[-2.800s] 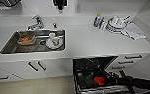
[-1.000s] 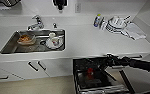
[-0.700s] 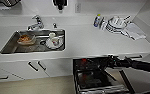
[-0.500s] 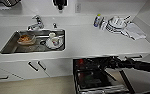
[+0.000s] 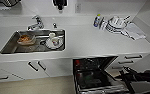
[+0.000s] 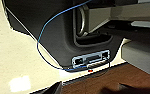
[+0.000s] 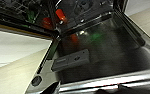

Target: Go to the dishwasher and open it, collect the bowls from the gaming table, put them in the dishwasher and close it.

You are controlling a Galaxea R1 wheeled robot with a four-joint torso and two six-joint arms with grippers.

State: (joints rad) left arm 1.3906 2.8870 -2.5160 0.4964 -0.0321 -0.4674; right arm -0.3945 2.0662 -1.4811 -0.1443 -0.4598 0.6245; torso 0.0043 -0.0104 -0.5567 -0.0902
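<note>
The dishwasher (image 5: pixel 96 75) sits under the white desk (image 5: pixel 91 42), right of the sink (image 5: pixel 33 41), and stands open: its door is folded down toward the near side and a dark rack with wire dividers shows inside. In the head view a red-orange shape lies at the far left corner of the rack. In the right wrist view the inner face of the dishwasher door (image 7: pixel 98 47) appears as a shiny steel panel with a grey detergent compartment (image 7: pixel 71 60) set into it, and beyond it the rack holds bowls (image 7: pixel 59 15) in orange-red and green, their colours mirrored on the steel.

The right arm (image 5: pixel 138 76) reaches in from the right, low and just beside the open door; whether its claw is spread or pressed together cannot be told. The left wrist view looks at a dark robot body with a blue cable (image 6: pixel 41 42) looping over it, above a pale floor (image 6: pixel 16 62); the state of the left claw cannot be told either.

White cabinet fronts with bar handles (image 5: pixel 37 66) flank the dishwasher. The sink holds an orange-filled container (image 5: pixel 26 39) and a white cup on a plate (image 5: pixel 53 41), with a tap (image 5: pixel 36 23) behind. Far right on the desk stand a bottle (image 5: pixel 97 20), stacked dishes (image 5: pixel 116 23) and a folded cloth (image 5: pixel 134 31).
</note>
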